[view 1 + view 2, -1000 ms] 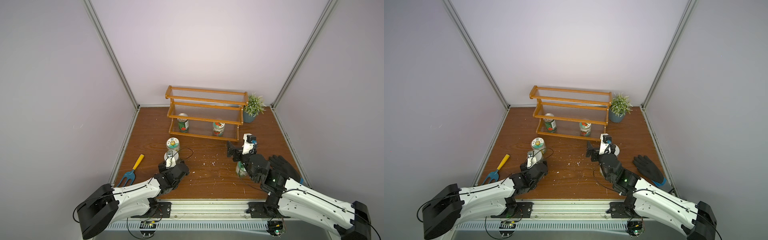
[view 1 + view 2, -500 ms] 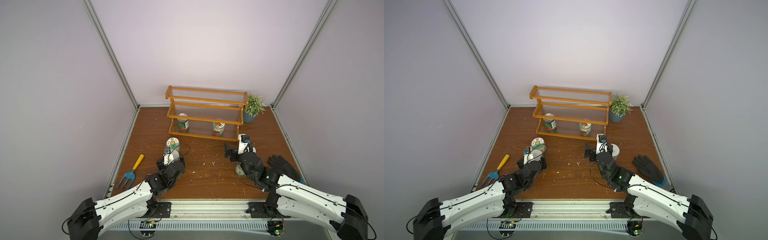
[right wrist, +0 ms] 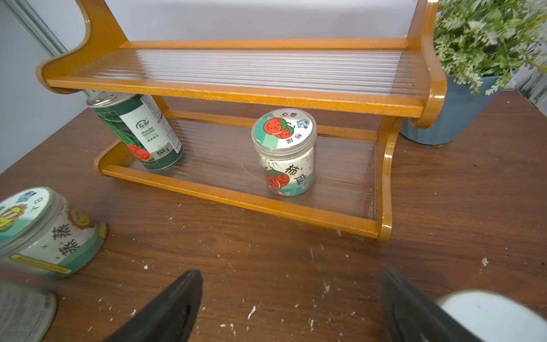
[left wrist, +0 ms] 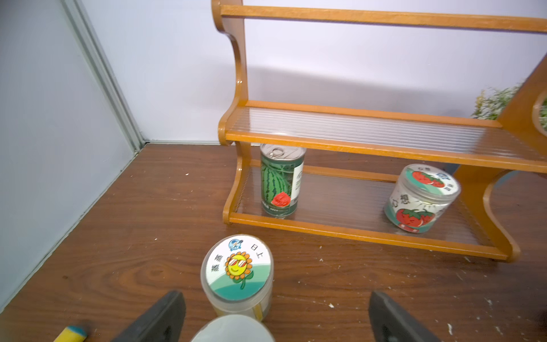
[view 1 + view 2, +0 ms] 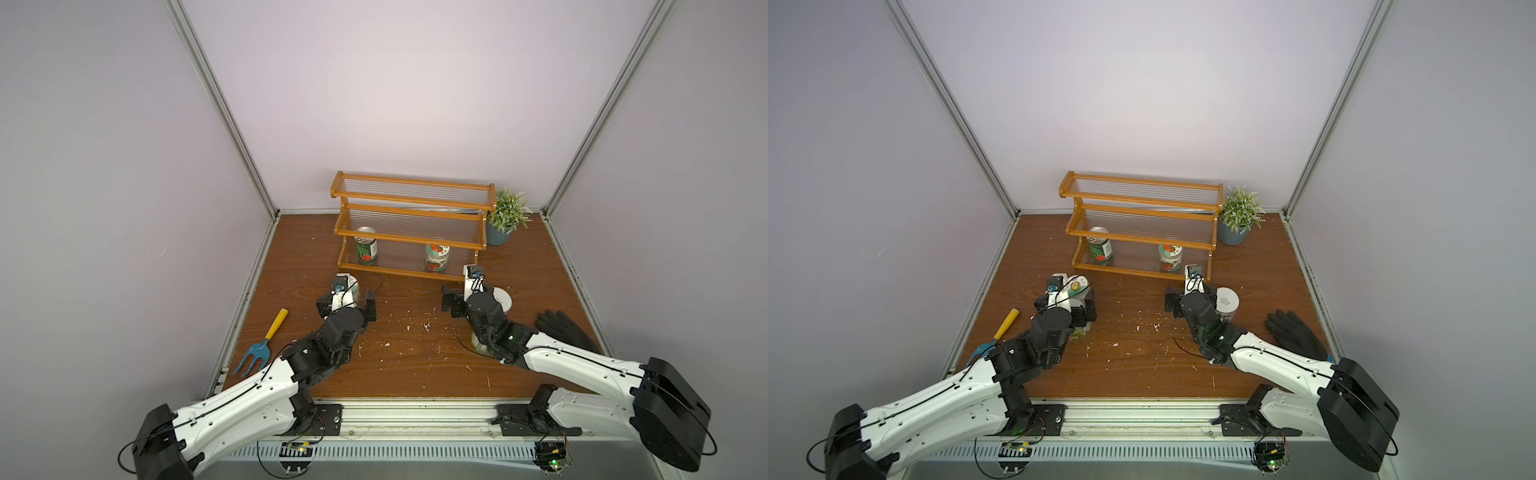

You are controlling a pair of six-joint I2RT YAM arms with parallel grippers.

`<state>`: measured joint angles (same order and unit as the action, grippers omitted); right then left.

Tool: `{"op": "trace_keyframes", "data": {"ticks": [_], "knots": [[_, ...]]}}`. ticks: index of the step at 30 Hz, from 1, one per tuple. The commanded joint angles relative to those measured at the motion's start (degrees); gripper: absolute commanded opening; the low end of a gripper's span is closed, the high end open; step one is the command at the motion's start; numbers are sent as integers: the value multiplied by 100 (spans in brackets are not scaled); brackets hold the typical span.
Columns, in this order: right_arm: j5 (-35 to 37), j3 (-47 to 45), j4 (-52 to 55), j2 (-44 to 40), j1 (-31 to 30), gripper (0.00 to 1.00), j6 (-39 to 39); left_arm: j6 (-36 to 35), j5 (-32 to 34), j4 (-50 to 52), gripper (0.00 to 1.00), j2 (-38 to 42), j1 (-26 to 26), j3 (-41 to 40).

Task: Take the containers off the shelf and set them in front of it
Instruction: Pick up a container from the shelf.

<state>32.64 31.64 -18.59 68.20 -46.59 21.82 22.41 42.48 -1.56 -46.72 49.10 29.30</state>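
Approach matters: right gripper [image 3: 290, 278], released and empty, should enter low under the shelf [image 3: 236, 203] tier, clasping the tomato jar [image 3: 284, 154] mid-body; left gripper [image 4: 276, 299], also released, probably takes the can [image 4: 281, 183].

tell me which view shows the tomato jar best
Right wrist view: the tomato jar is close, lid and label sharp, on the shelf's bottom tier. The left wrist view shows it farther and slightly blurred. Both top views show it small.

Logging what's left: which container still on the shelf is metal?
The watermelon can on the shelf's bottom tier, at the end away from the potted plant. It has a pull-tab metal top; the tomato jar is clear with a labelled lid.
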Motion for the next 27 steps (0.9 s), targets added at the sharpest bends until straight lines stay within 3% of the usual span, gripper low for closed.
{"op": "trace_keyframes", "data": {"ticks": [1, 18, 27], "knots": [[-244, 284, -637, 274, 177, 99, -67, -431, -759, -452, 100, -94, -428, 151], [-559, 938, -1779, 1996, 736, 99, -523, -519, -4561, -1519, 100, -785, -2926, 199], [-432, 1439, -2033, 2713, 748, 99, -672, -481, -5245, -1703, 100, -839, -3426, 168]]}}
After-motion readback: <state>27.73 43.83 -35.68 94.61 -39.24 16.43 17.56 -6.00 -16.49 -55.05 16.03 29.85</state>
